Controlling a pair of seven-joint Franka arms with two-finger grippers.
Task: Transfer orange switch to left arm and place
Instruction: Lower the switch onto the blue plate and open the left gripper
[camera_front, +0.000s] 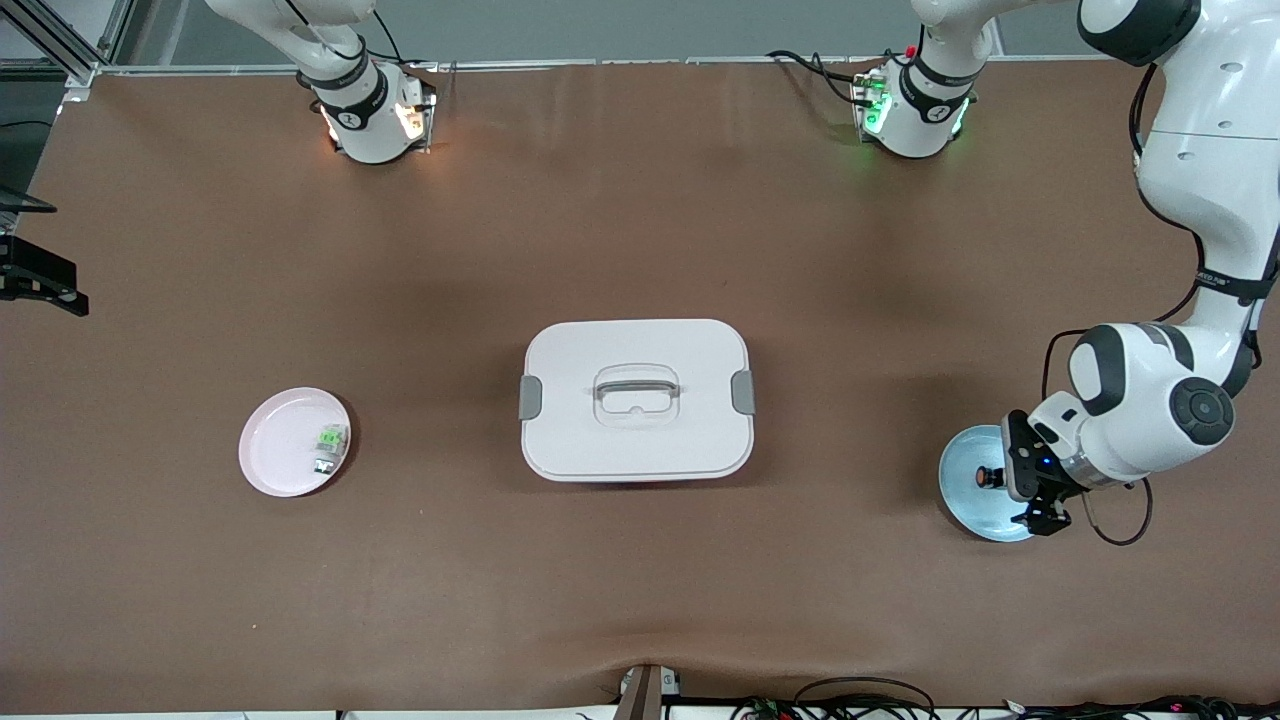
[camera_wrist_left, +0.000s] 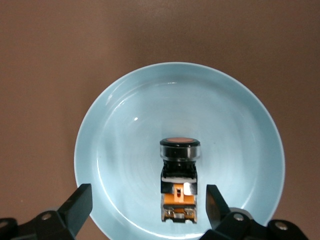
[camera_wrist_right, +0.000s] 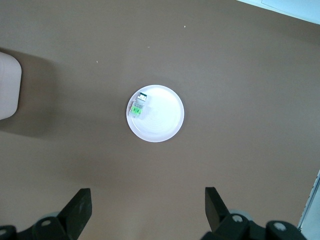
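Observation:
The orange switch (camera_front: 990, 477) lies on its side in a blue plate (camera_front: 968, 498) at the left arm's end of the table. My left gripper (camera_front: 1024, 482) is low over that plate, open. In the left wrist view the switch (camera_wrist_left: 179, 180) lies between the open fingers (camera_wrist_left: 80, 206), close to one of them and touching neither. The white box (camera_front: 637, 398) stands at the table's middle. My right gripper (camera_wrist_right: 147, 210) is open and empty, high over the right arm's end of the table; its hand shows in part at the front view's left edge.
A pink plate (camera_front: 283, 447) at the right arm's end holds a green-and-silver switch (camera_front: 331, 441); both show in the right wrist view, plate (camera_wrist_right: 161, 122) and switch (camera_wrist_right: 138, 108). The box's corner (camera_wrist_right: 9, 85) shows there too. Cables lie along the table's near edge.

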